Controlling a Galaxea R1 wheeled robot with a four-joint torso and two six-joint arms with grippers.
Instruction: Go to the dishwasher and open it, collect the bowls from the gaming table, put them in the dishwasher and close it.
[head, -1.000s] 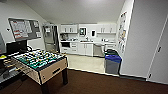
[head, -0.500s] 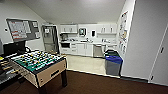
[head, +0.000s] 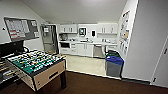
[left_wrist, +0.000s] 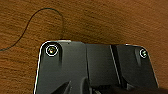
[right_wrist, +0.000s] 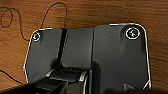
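- One dishwasher (head: 99, 50) stands in the kitchenette at the far end of the room: a grey steel front under the far surface (head: 87, 42), between white cabinet doors. Its door appears closed; the interior is not visible.
- One table-football table (head: 35, 65) stands in the near left part of the room, on dark carpet (head: 100, 85). It has a green field, and rods with handles cross it. Its near leg is cut off by the frame edge.
- One grey bin (head: 113, 65) with a blue lid stands against the right wall, near the edge between carpet and pale kitchen floor. The lid covers its contents.
- One noticeboard (head: 20, 28) hangs on the left wall; its papers are too blurred to read.
- One steel refrigerator (head: 49, 38) stands left of the cabinets.
- Each wrist view shows a brown wood-grain surface with a thin black cable (left_wrist: 30, 23) lying on it in loops.
- Finger state of the left and right arm: cannot be determined; the fingers cannot be made out.
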